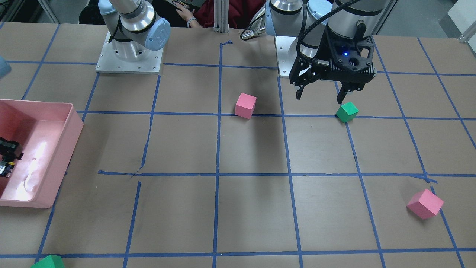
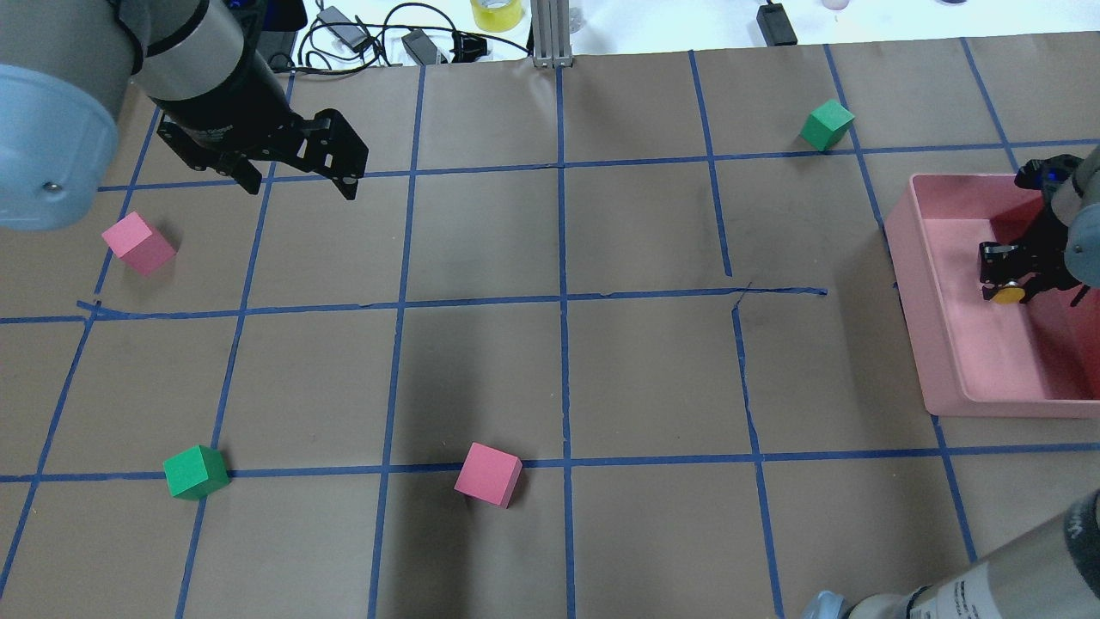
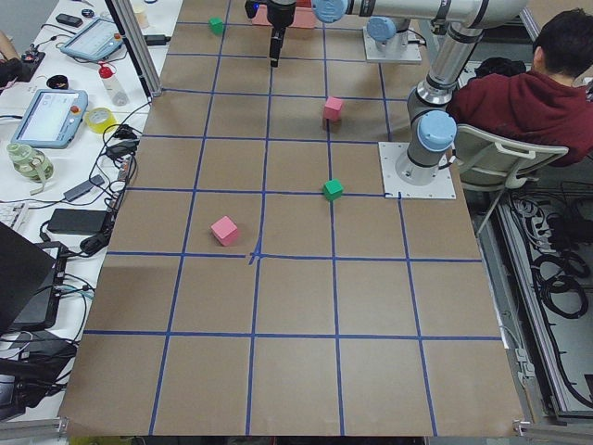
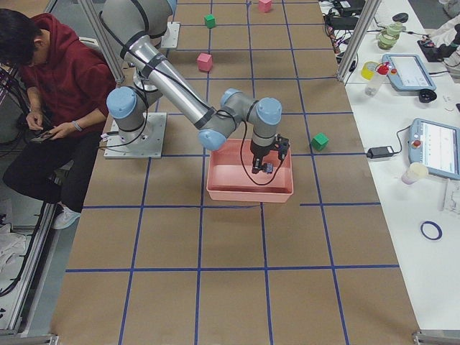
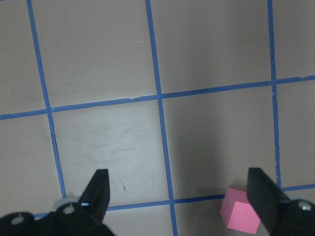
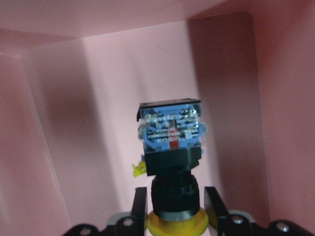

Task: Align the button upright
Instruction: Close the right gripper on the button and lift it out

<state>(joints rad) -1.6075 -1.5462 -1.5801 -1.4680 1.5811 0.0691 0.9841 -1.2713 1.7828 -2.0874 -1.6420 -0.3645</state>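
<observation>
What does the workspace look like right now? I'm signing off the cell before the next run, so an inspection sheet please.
Surface: brown paper table, blue tape grid, some strips crooked.
Job's things: button held inside the pink tray, yellow cap toward the wrist.
Clutter: two pink cubes, two green cubes.
Grippers: right gripper shut on button; left gripper open, empty, above table.
Cables: loose leads beyond the far edge.
Surroundings: seated person beside the robot's base.

The button [image 6: 171, 167] is black, yellow-capped; bin [image 2: 980, 370] pink; cubes [image 2: 488, 474] pink or green; table [image 2: 653, 378] brown, blue-gridded.
</observation>
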